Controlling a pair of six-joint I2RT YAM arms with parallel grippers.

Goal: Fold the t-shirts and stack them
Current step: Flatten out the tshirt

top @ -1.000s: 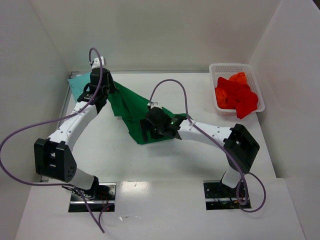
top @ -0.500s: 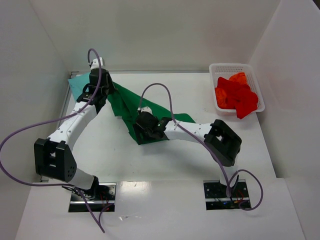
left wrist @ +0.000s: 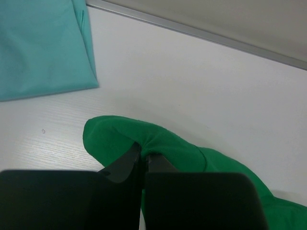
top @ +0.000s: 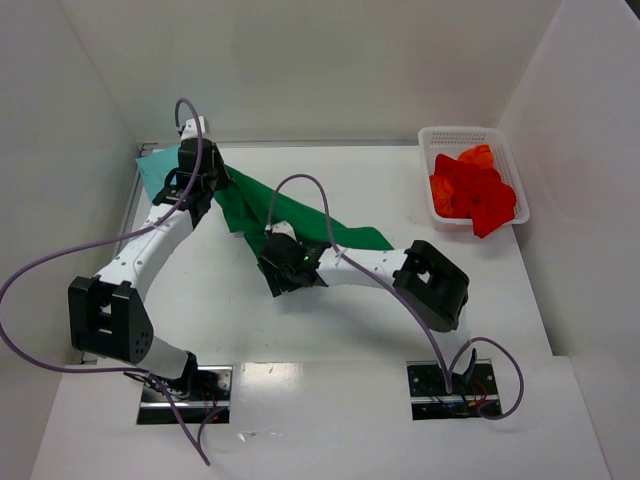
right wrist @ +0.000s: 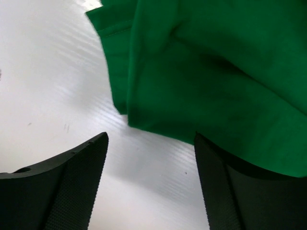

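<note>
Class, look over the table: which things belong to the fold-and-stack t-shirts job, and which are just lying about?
Belong to the job:
- dark green t-shirt
- pale teal t-shirt
- red t-shirts

Just lying about:
- white mesh basket, which only holds the red ones
- table underneath

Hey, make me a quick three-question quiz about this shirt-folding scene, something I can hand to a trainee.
1. True or false: the right gripper is shut on the dark green t-shirt.
2. What does the left gripper pinch? A) a towel B) the dark green t-shirt C) nothing
3. Fill in: the pale teal t-shirt lies on the ___ side of the table.
Key: 1 false, its jaws stand open; 2 B; 3 left.
</note>
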